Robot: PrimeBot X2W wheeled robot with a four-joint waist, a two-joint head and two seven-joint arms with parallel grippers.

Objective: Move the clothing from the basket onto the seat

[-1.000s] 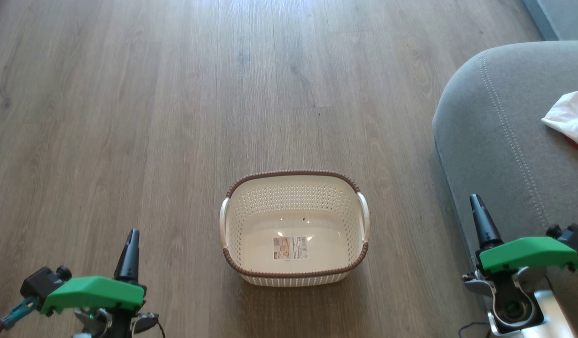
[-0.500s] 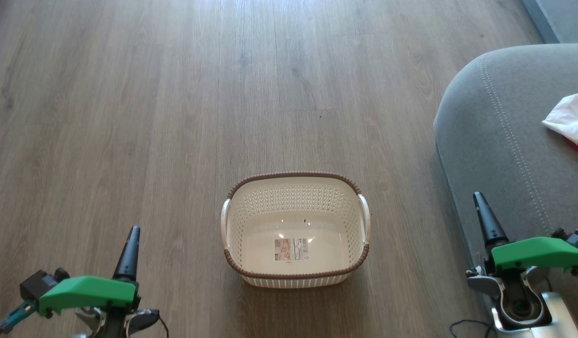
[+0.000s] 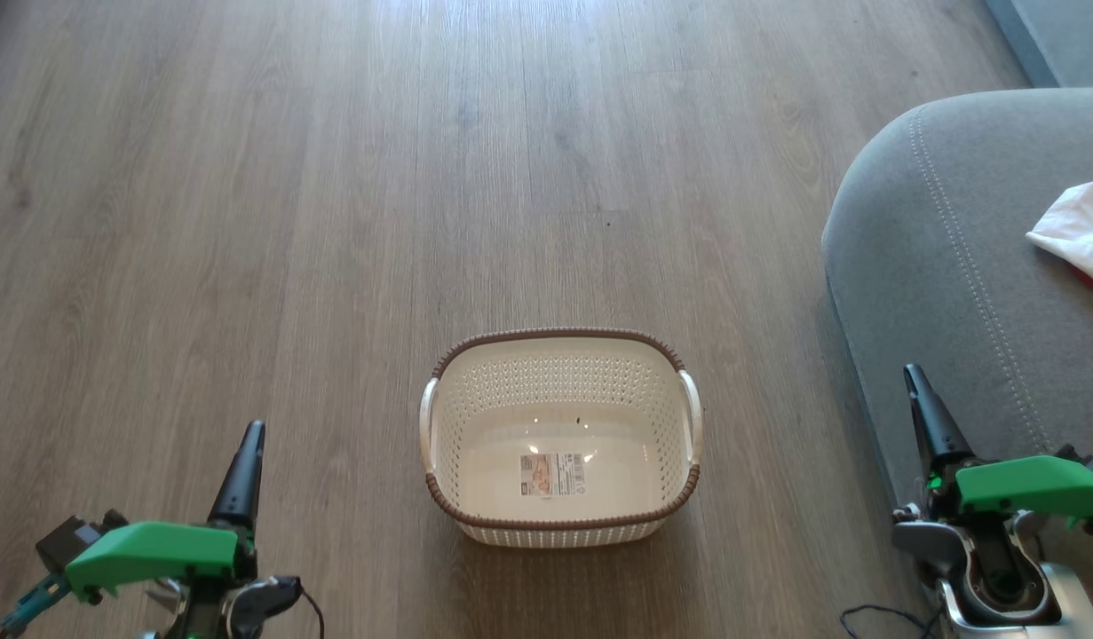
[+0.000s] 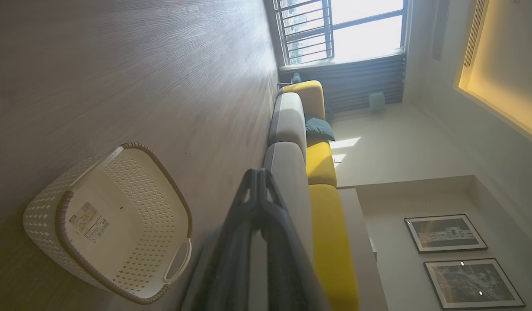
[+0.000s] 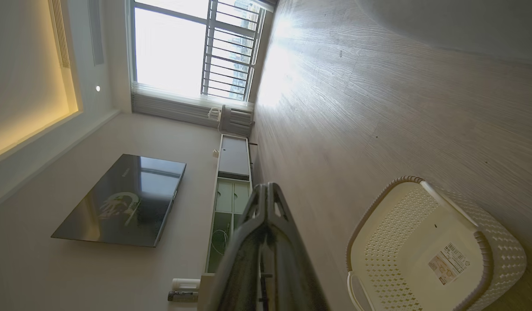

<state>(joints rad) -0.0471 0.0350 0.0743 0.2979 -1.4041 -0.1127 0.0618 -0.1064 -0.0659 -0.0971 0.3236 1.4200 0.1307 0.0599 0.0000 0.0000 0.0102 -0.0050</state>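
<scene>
Basket: you have the basket (image 3: pixel 555 382) standing upright on the wooden floor (image 3: pixel 333 222), in the middle of the head view and between the two arms. Its bare bottom shows, with the label sticker (image 3: pixel 553 473) lying on it.
Clothing: you will find the clothing (image 3: pixel 1074 232) on the seat (image 3: pixel 946 266), at the right edge of the head view. White fabric lies uppermost with a sliver of red under it. The frame edge cuts it off, so it may be one garment or several; you cannot tell from here.
Seat: the grey cushion sits to your right, showing its rounded corner and a line of stitching. A strip of floor lies between it and the basket.
Left fingers: your left fingers (image 3: pixel 249 444) are pressed together, tips meeting, with nothing between them. They hang over the floor to the left of the basket and point up the head view. In the left wrist view they (image 4: pixel 258 181) meet at one point, with the basket (image 4: pixel 132 172) off to their side.
Right fingers: your right fingers (image 3: pixel 921 390) are likewise closed tip to tip and carry nothing. They sit by the seat's near edge, apart from the clothing.
</scene>
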